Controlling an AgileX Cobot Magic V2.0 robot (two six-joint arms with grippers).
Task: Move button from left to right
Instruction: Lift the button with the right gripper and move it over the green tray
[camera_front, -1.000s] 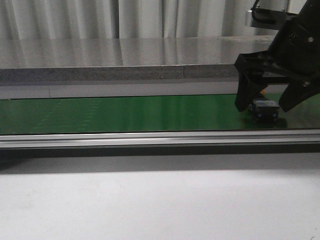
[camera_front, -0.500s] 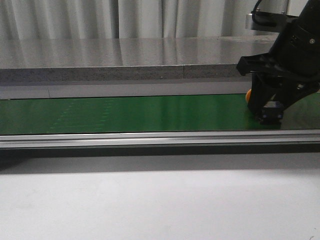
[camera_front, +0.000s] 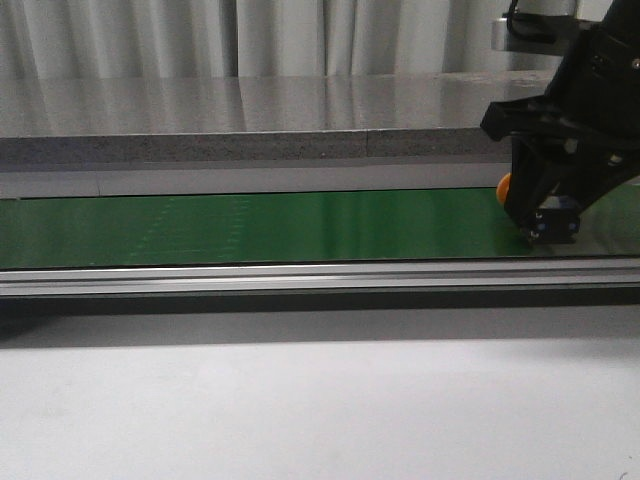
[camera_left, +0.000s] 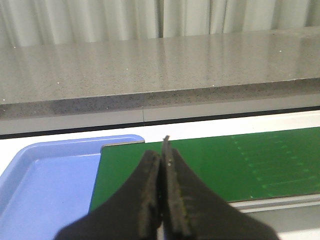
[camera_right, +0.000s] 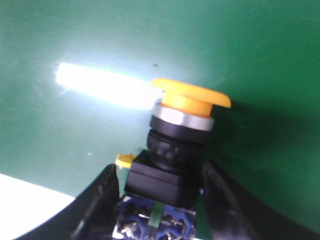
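- Our right tool (camera_front: 548, 228) is pinching the button (camera_right: 176, 145) by its black blocky body, one finger on each side, cap sticking out past the fingertips.
- In the front view we only catch a sliver of the orange cap (camera_front: 504, 187) peeking out beside the tool, low over the green belt (camera_front: 260, 228) at the far right end. Can't tell from here if the button touches the belt or hangs just above it.
- Left tool (camera_left: 162, 200) is pressed together with nothing in it, parked over the other end of the belt, with a blue tray (camera_left: 45, 185) just beside it.
- Handling guess: this thing looks light and rigid, plastic body with a metal ring under the cap. No squish, so the grip won't deform it.
- The flat sides of the square body are the place to hold, and that's where we've got it. The round collar and the smooth mushroom cap would probably roll or slip out.
- The pale terminal bits sit down between the fingers, near the palm side. They're probably the most fragile part, so we wouldn't clamp there.
- The cap overhangs, so it's a bit top-heavy; it might tip if set down on the cap edge.
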